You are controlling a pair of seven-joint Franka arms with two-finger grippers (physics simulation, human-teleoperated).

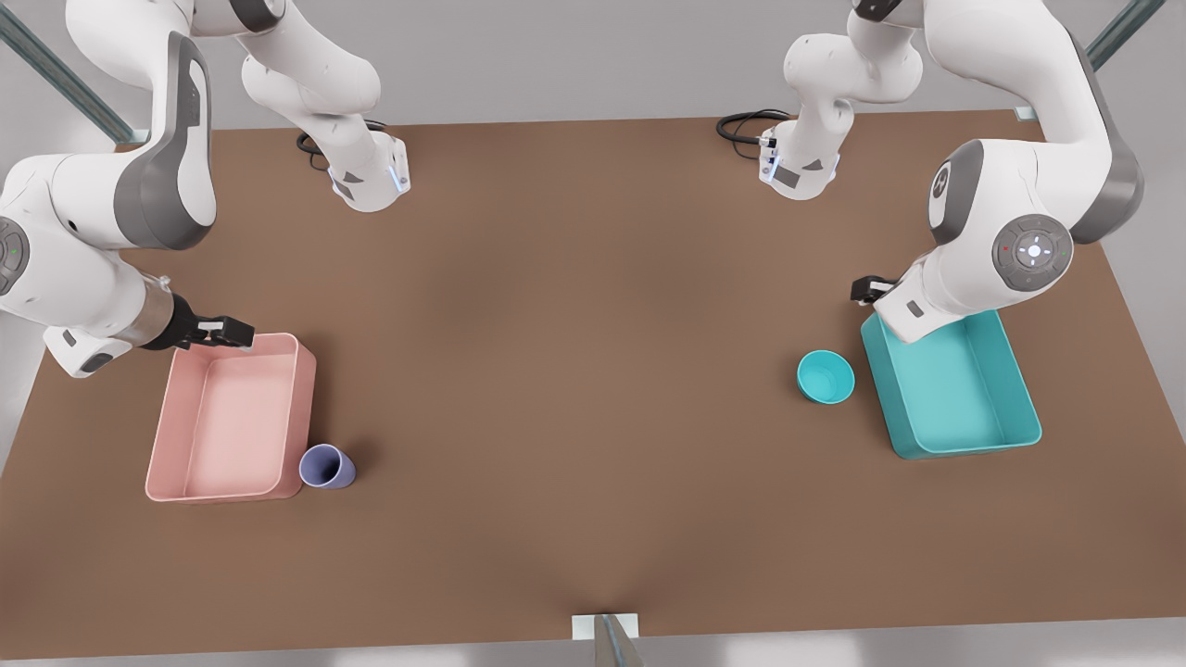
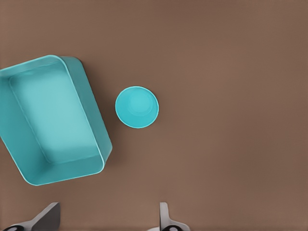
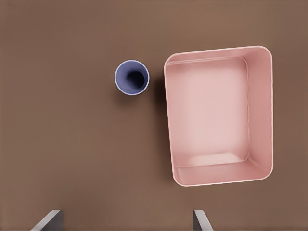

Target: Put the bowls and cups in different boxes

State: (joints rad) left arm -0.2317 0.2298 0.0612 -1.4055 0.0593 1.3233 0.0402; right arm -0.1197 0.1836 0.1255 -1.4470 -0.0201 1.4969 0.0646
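Note:
A small teal bowl [image 1: 826, 376] [image 2: 137, 107] stands on the brown table just to the front view's left of the teal box [image 1: 1017, 389] [image 2: 91, 115]. My left gripper [image 1: 871, 290] [image 2: 107, 219] hovers open over that box's far corner, holding nothing. On the front view's left, a lavender cup [image 1: 326, 466] [image 3: 132, 77] stands upright by the near corner of the pink box [image 1: 306, 389] [image 3: 171, 125]. My right gripper [image 1: 232, 333] [image 3: 126, 220] hangs open and holding nothing above the pink box's far rim. Neither box has anything in it.
The two arm bases [image 1: 369, 181] [image 1: 799, 167] stand at the table's far side with black cables [image 1: 746, 123] beside them. A small bracket [image 1: 607, 628] sits at the near table edge. Bare brown tabletop [image 1: 574, 371] spans the wide middle between the boxes.

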